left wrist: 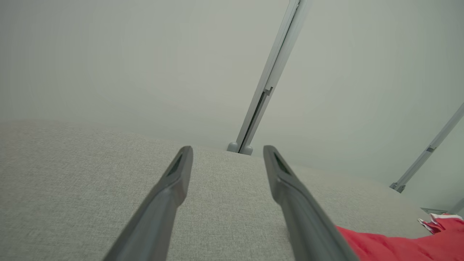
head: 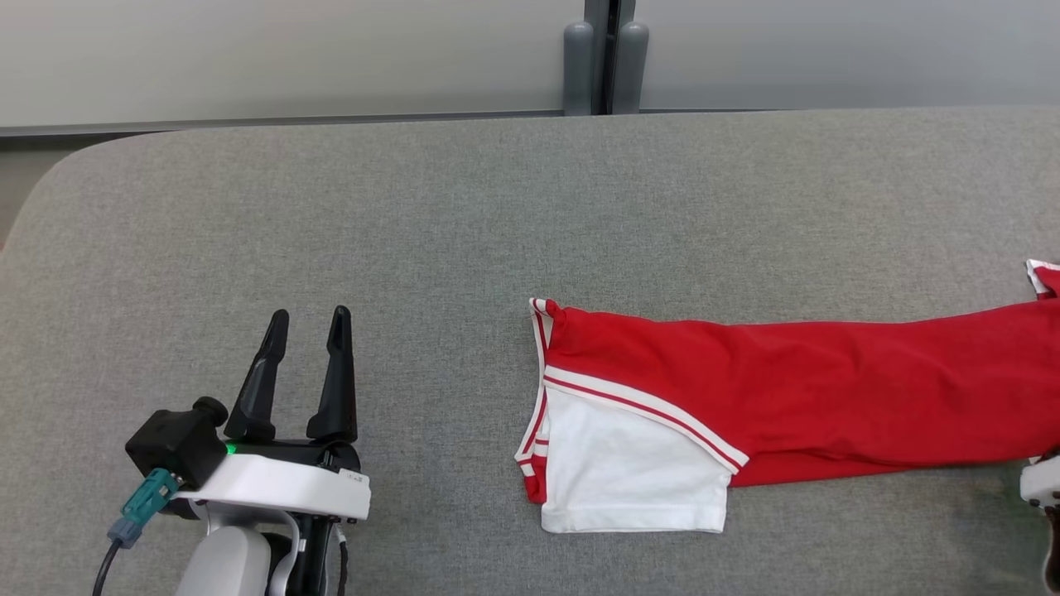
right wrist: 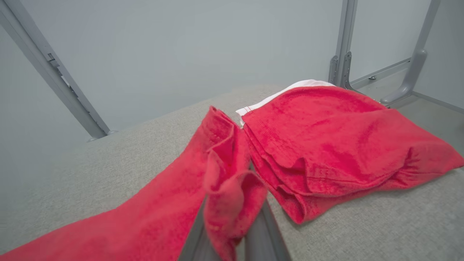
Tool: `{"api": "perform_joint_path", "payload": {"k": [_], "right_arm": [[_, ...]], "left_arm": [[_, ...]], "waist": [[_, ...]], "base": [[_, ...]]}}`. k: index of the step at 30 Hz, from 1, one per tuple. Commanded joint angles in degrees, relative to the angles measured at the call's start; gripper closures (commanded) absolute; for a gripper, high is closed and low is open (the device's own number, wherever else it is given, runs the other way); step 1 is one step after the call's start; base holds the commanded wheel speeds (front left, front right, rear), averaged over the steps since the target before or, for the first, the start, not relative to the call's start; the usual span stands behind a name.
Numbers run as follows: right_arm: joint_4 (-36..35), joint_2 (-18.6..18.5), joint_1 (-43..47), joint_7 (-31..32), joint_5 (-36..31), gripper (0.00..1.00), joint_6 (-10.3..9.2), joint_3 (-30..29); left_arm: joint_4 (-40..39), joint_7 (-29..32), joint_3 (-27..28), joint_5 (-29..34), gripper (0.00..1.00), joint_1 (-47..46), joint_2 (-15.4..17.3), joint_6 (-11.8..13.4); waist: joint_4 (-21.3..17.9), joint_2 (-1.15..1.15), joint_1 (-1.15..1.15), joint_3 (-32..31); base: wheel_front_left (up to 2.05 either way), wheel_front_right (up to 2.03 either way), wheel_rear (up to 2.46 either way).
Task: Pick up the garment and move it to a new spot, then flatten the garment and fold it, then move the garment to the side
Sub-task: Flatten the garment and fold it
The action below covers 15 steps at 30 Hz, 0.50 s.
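The garment (head: 795,389), a red shirt with white panels and red-and-white trim, lies stretched across the right half of the grey padded table (head: 331,207), running off the head view's right edge. In the right wrist view my right gripper (right wrist: 232,232) is shut on a bunched red fold of the garment (right wrist: 326,137), which hides the fingertips; its fingers (right wrist: 262,235) show beneath the cloth. My left gripper (head: 310,314) stands open over bare table to the garment's left, touching nothing. In the left wrist view the left gripper (left wrist: 227,148) is open, with the garment (left wrist: 391,246) at lower right.
The table's far edge meets a pale wall with two grey posts (head: 604,58) at the middle. The table's left corner is rounded (head: 58,174). Part of my right wrist (head: 1042,484) shows at the head view's lower right edge.
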Motion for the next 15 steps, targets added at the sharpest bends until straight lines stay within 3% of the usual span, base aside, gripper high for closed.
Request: {"api": "perform_joint_path", "payload": {"k": [1,6,15], "right_arm": [[-0.77,0.51,-0.1,-0.04,0.23,1.0,-0.1,-0.2],[-6.46,3.1,0.99,-0.03,3.45,1.0,-0.05,4.9],[-17.85,5.8,3.05,0.25,7.49,1.0,-0.05,21.4]], "left_arm": [[0.11,-0.24,0.03,-0.35,0.0,-0.12,0.2,0.23],[0.4,-0.23,-0.19,-0.97,0.0,0.5,0.18,0.45],[0.71,-0.23,0.18,-1.69,0.0,0.96,0.2,0.69]], "waist": [[0.11,0.0,0.0,-0.38],[0.33,0.0,0.0,-1.68],[0.33,0.0,0.0,-3.5]], "base": [[0.0,0.0,0.0],[0.0,0.0,0.0],[0.0,0.0,0.0]]}}
